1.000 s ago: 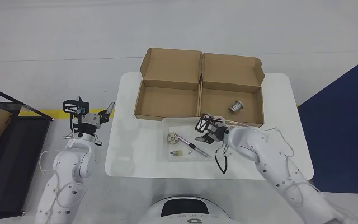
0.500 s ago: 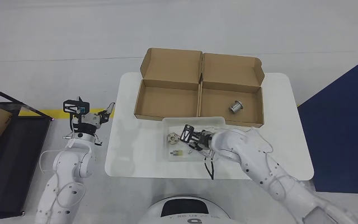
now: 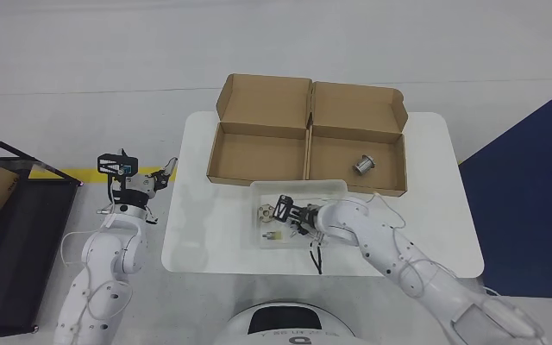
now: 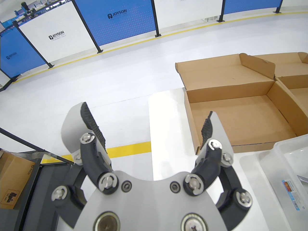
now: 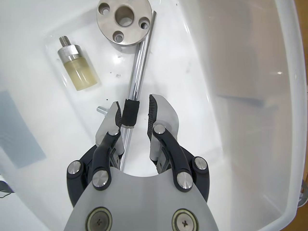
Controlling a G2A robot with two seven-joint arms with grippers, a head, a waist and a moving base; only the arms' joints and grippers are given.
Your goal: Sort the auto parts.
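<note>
My right gripper [image 5: 133,100] is down inside the clear plastic bin [image 5: 284,97], open, its fingers on either side of a chrome rod [image 5: 140,61] at the rod's black band. One pad touches the band; the other stands off it. Past the fingertips lie a round steel disc with holes [image 5: 124,16] and a yellowish cylinder with a threaded stud [image 5: 79,69]. A small threaded stud [image 5: 102,110] pokes out beside one finger. In the top view the right gripper [image 3: 289,211] is near the bin's middle. My left gripper [image 4: 146,111] hangs open and empty off the table's left edge.
Two open cardboard boxes stand behind the bin: the left box [image 3: 257,155] is bare, the right box [image 3: 379,151] holds one metal part [image 3: 366,162]. A dark cart [image 3: 26,233] with a carton stands left of the table. White table [image 3: 198,224] lies bare left of the bin.
The right arm has swung left across the bin and come down over the rod. The left arm has kept still.
</note>
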